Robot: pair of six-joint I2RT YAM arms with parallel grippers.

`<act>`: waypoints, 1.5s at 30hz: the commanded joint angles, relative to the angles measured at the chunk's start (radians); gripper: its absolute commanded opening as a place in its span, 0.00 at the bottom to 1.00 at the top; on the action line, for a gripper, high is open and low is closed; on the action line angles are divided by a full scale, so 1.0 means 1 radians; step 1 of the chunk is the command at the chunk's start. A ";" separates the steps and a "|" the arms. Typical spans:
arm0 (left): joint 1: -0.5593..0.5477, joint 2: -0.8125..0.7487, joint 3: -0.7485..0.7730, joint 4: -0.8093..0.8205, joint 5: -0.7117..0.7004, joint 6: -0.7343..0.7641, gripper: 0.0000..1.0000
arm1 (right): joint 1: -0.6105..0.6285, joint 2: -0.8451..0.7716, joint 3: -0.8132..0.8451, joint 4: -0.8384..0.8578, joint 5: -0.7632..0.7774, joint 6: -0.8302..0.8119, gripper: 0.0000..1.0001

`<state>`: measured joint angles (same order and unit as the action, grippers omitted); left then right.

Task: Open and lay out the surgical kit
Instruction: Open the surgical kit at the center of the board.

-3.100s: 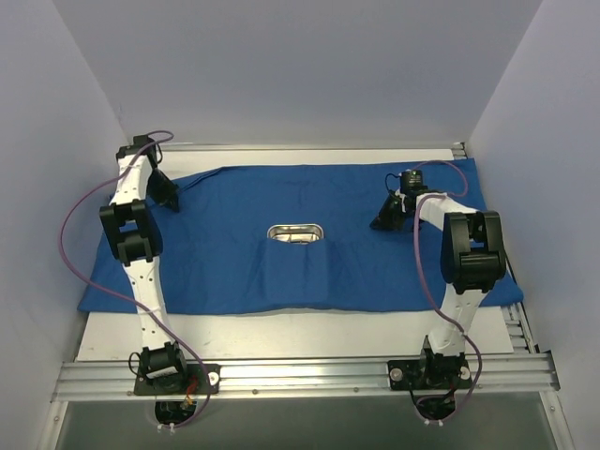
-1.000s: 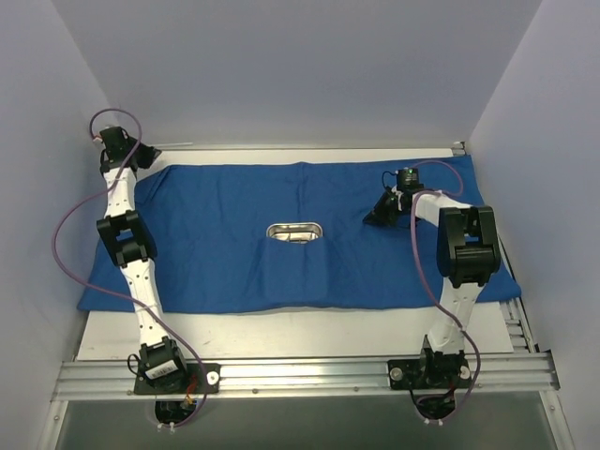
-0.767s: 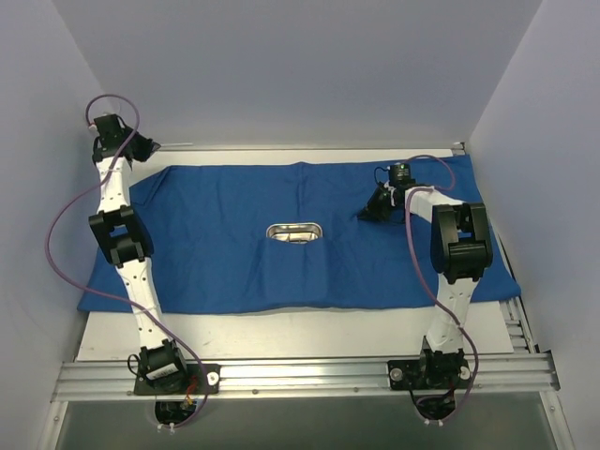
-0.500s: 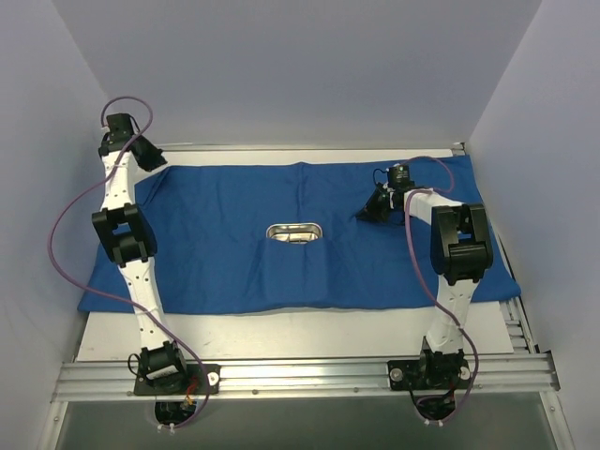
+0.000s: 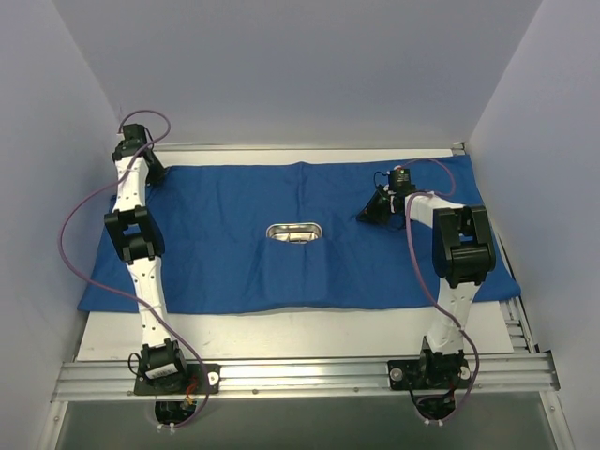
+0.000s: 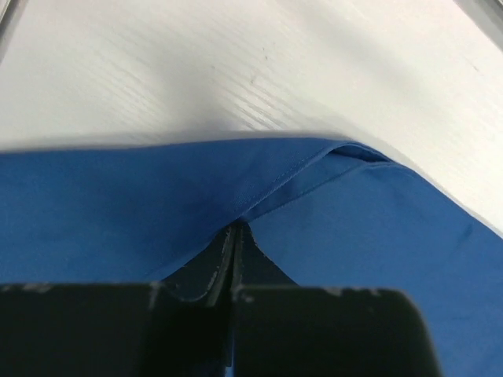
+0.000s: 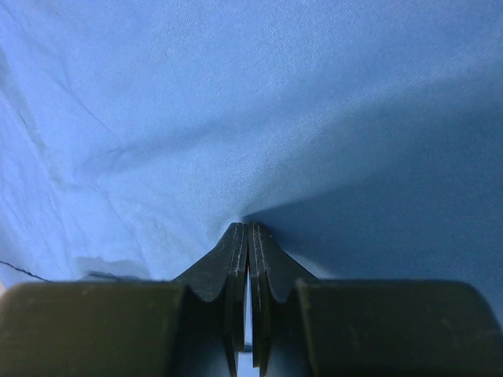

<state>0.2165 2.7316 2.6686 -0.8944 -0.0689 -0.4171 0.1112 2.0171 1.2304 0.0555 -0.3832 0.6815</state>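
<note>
The royal-blue cloth wrap [image 5: 234, 225] lies spread wide over the table. The small shiny steel tray [image 5: 295, 231] sits at its middle, and a folded flap of cloth lies just in front of it. No ring-handled instruments show. My left gripper [image 5: 153, 175] is at the cloth's far left corner; in the left wrist view it [image 6: 236, 226] is shut on the hemmed edge of the cloth [image 6: 330, 236]. My right gripper [image 5: 367, 215] is right of the tray; in the right wrist view it [image 7: 247, 228] is shut, pinching a pucker of cloth [image 7: 196, 133].
Bare white table [image 5: 300, 333] shows in front of the cloth and beyond the left corner [image 6: 236, 71]. Pale walls close in on three sides. A metal rail [image 5: 300, 375] with both arm bases runs along the near edge.
My left gripper swung out to the far left corner with the cloth, then came back a little toward the near side. My right gripper shifted slightly left. The far left corner of the cloth is drawn out.
</note>
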 commanded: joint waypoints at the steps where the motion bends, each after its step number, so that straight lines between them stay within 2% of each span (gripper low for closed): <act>1: 0.001 0.034 0.092 0.028 -0.063 0.099 0.02 | 0.010 0.017 -0.068 -0.177 0.075 -0.025 0.00; 6: 0.003 0.059 0.123 0.043 -0.109 0.150 0.02 | 0.012 0.026 -0.078 -0.163 0.076 -0.013 0.00; 8: 0.004 0.039 0.102 0.102 -0.100 0.165 0.02 | 0.018 0.034 -0.075 -0.155 0.075 -0.008 0.00; 12: -0.029 0.020 0.089 0.224 -0.296 0.312 0.05 | 0.025 0.055 -0.062 -0.152 0.066 -0.007 0.00; 14: -0.029 0.028 0.123 0.288 -0.289 0.343 0.02 | 0.033 0.060 -0.052 -0.151 0.064 -0.011 0.00; 16: -0.017 0.011 0.146 0.288 -0.205 0.296 0.02 | 0.036 0.063 -0.048 -0.155 0.067 -0.016 0.00; 19: -0.022 -0.120 0.006 0.340 -0.138 0.235 0.04 | 0.042 0.060 -0.063 -0.140 0.050 -0.007 0.00; 21: -0.041 -0.237 -0.134 0.365 -0.134 0.219 0.13 | 0.051 0.049 -0.077 -0.117 0.037 0.010 0.00; 22: -0.046 -0.260 -0.159 0.351 -0.132 0.216 0.22 | 0.053 0.049 -0.075 -0.114 0.032 0.013 0.00; 26: -0.060 -0.265 -0.168 0.223 -0.068 0.198 0.26 | 0.054 0.040 -0.055 -0.114 0.015 0.006 0.00; 29: -0.051 -0.216 -0.151 0.097 -0.039 0.137 0.22 | 0.053 0.029 -0.049 -0.112 0.014 0.000 0.00; 31: -0.039 -0.158 -0.051 -0.030 0.049 0.113 0.04 | 0.053 0.025 -0.061 -0.099 0.007 0.006 0.00; 32: -0.042 -0.094 -0.012 -0.075 0.053 0.109 0.02 | 0.054 0.017 -0.068 -0.091 0.006 0.010 0.00; 36: -0.037 -0.018 0.031 -0.159 0.048 0.094 0.02 | 0.051 -0.001 -0.094 -0.088 0.009 0.009 0.00; 40: -0.028 -0.009 0.002 -0.135 0.038 0.092 0.02 | 0.048 -0.018 -0.111 -0.094 0.023 0.004 0.00; 45: -0.013 0.045 0.065 -0.146 0.034 0.098 0.02 | 0.048 -0.024 -0.106 -0.106 0.036 0.006 0.00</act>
<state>0.1871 2.7338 2.6751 -0.9859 -0.0330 -0.3149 0.1421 1.9865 1.1667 0.1165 -0.4007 0.7105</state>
